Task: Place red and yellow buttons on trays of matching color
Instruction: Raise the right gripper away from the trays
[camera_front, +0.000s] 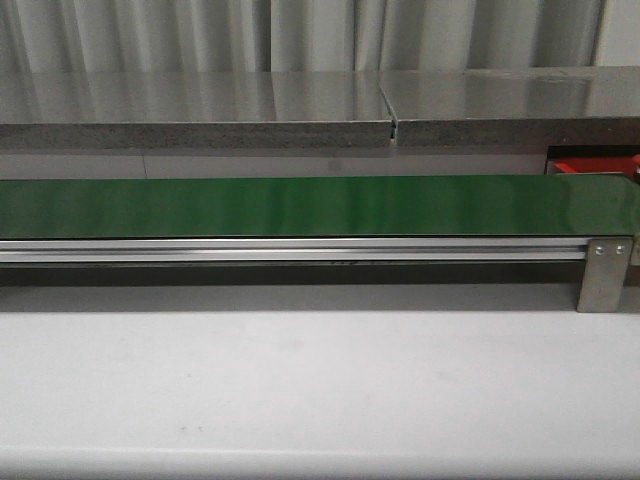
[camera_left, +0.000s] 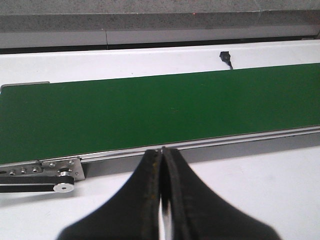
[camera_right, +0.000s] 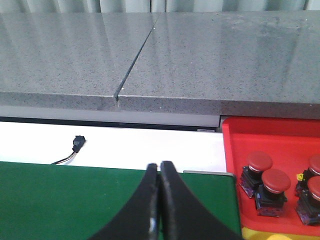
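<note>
Several red buttons (camera_right: 276, 181) on black bases sit in the red tray (camera_right: 280, 137), just past the right end of the green conveyor belt (camera_right: 75, 200). A strip of yellow tray (camera_right: 255, 236) shows beside the red one. The top of a yellow button is in view there. My right gripper (camera_right: 160, 166) is shut and empty over the belt's right end, a short way from the red tray. My left gripper (camera_left: 162, 151) is shut and empty, hovering at the near rail of the bare belt (camera_left: 150, 110). Neither gripper appears in the front view, where only a corner of the red tray (camera_front: 595, 166) shows.
A grey stone counter (camera_front: 200, 105) runs behind the belt. A black plug on a thin cable (camera_right: 77, 142) lies on the white surface beyond the belt. Metal brackets stand at the belt's ends (camera_front: 605, 275) (camera_left: 64, 187). The white table (camera_front: 300, 380) lies in front.
</note>
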